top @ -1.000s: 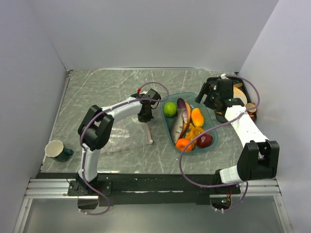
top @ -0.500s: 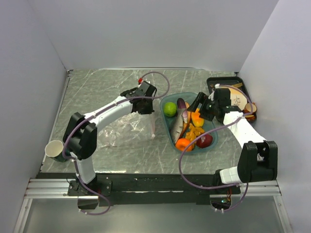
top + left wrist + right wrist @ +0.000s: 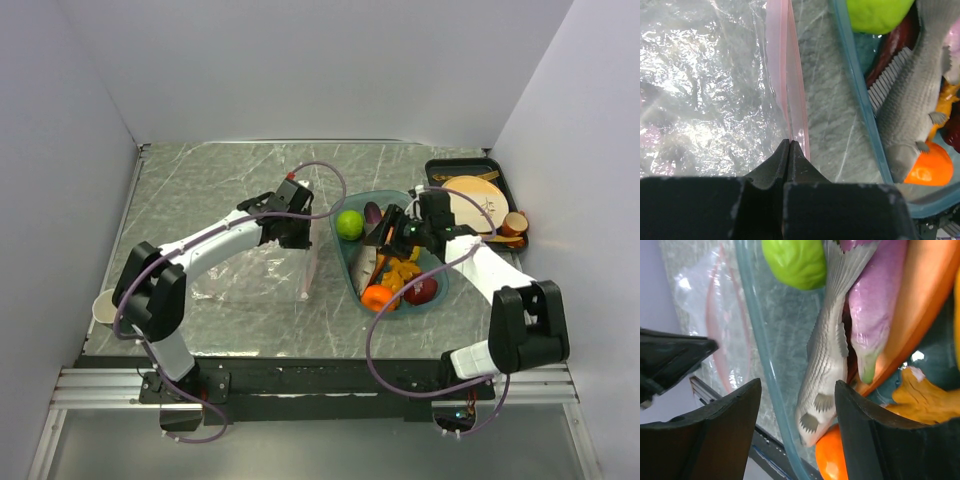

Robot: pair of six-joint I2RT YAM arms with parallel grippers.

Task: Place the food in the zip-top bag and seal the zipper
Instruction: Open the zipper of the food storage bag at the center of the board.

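Your left gripper is clamped on the zipper; your right gripper is spread.
The zip-top bag is partly raised off the table, just left of the teal tray. Your right jaws straddle the grey fish among the food in that tray.

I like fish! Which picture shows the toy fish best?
The right wrist view: the grey fish shows whole, head to tail, with sharp scales and fins. The left wrist view is close, but its tail runs off the top edge. The top view shows it tiny, partly under the right end effector.
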